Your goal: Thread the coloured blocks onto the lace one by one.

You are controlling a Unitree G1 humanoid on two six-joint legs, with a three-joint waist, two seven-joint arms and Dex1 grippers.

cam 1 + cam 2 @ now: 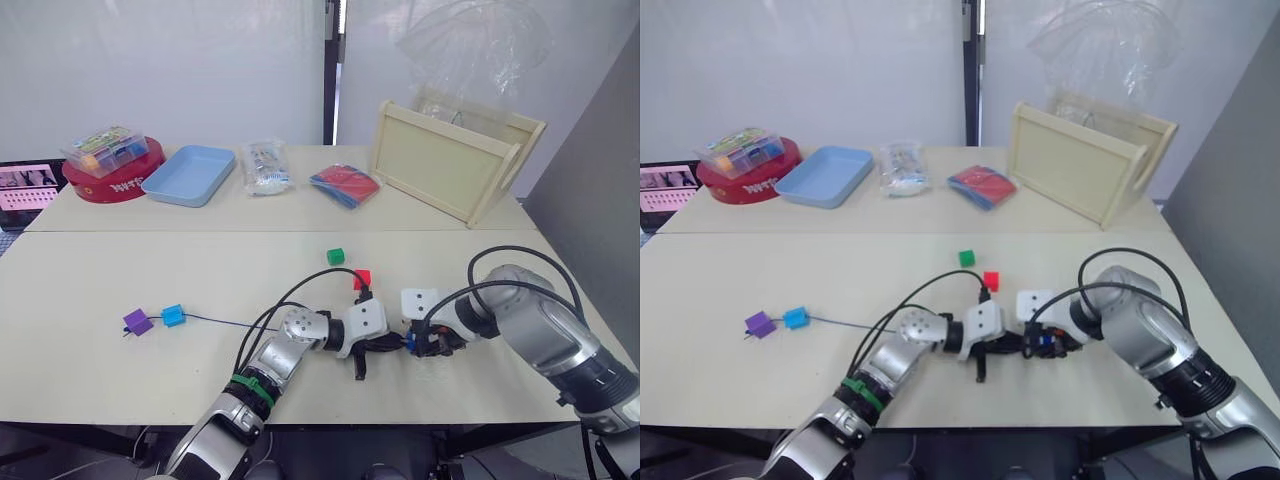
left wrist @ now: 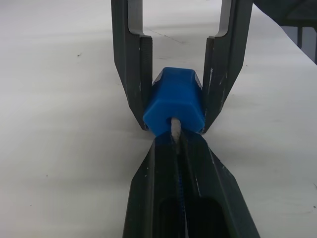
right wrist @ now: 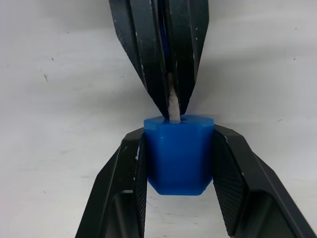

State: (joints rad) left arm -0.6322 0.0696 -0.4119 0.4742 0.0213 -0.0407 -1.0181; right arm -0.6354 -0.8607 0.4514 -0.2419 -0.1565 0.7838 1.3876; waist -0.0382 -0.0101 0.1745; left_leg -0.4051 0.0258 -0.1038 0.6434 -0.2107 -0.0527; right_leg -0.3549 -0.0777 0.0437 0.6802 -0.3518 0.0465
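Observation:
My right gripper (image 3: 178, 148) is shut on the dark blue block (image 3: 178, 153), holding it just above the table. My left gripper (image 2: 174, 141) is shut on the lace's pale stiff tip (image 2: 174, 130), and the tip is entering the block's hole. From there the thin dark lace (image 1: 220, 322) runs left across the table to the light blue block (image 1: 173, 315) and the purple block (image 1: 137, 321), which sit on it. Loose on the table just behind the grippers are the green block (image 1: 335, 256) and the red block (image 1: 362, 278).
Along the far table stand a red round tin with a clear box of pieces (image 1: 105, 150), a blue tray (image 1: 188, 175), a plastic bag (image 1: 265, 167), a red-and-blue packet (image 1: 345, 185) and a wooden crate (image 1: 450, 160). A screen (image 1: 25, 187) is at the far left.

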